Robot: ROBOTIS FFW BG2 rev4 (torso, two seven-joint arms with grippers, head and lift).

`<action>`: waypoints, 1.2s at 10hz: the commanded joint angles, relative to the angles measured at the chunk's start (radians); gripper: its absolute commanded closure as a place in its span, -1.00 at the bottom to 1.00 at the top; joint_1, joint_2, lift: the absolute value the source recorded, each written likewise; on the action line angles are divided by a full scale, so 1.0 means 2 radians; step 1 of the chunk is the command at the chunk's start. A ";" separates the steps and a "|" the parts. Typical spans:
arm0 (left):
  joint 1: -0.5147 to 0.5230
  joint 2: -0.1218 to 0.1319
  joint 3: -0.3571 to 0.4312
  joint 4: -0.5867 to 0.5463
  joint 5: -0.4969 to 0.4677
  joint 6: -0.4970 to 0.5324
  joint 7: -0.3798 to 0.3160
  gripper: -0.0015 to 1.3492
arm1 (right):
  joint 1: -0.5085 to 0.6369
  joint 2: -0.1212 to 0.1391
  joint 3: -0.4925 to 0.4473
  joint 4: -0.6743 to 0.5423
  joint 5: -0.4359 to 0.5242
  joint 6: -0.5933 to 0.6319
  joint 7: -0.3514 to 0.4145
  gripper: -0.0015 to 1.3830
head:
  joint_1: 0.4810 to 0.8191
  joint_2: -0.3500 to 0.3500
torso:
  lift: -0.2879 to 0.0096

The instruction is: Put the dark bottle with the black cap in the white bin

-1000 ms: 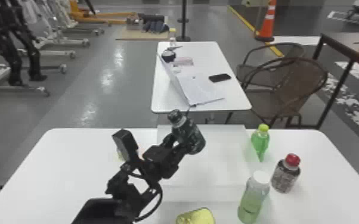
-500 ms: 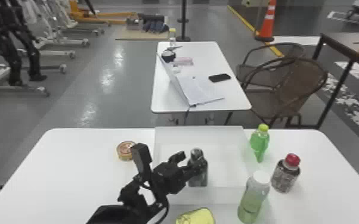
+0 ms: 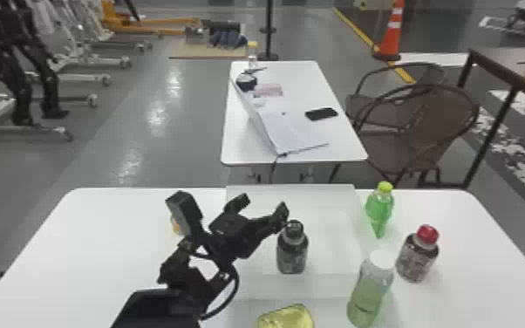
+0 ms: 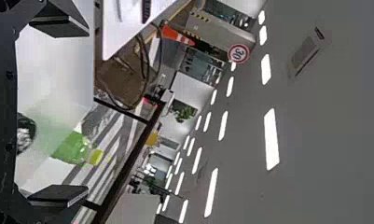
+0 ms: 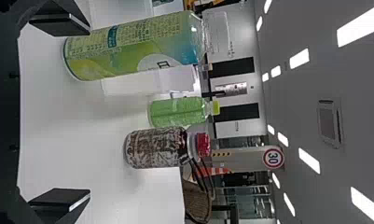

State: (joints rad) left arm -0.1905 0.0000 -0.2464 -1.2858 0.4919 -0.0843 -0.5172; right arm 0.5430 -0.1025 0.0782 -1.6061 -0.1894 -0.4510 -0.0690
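In the head view my left gripper is open, just above and left of the dark bottle, close to its black cap. Upright, the bottle stands inside the white bin, between its back and front walls. The left wrist view has the left gripper with fingers wide apart and nothing between the tips; a dark round shape by the palm is partly hidden. Parked low at the table, my right gripper is open and empty in the right wrist view, near the green-labelled bottle.
Right of the bin stand a green bottle, a red-capped bottle and a white-capped bottle. A yellow item lies at the front edge. Behind the left arm a small round item is partly hidden.
The dark bottle, earlier held tilted in my left gripper, came down upright into the bin. The gripper has since let go and is now up and left of it.
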 commanded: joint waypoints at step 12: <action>0.312 -0.001 0.246 -0.095 -0.212 -0.235 0.176 -0.83 | 0.017 -0.002 0.001 -0.015 0.007 0.010 -0.002 -0.89 | -0.60 0.00 | 0.26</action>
State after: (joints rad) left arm 0.4310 0.0015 0.2362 -1.4848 0.0805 -0.5482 -0.1653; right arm 0.5751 -0.1059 0.0797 -1.6354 -0.1763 -0.4313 -0.0728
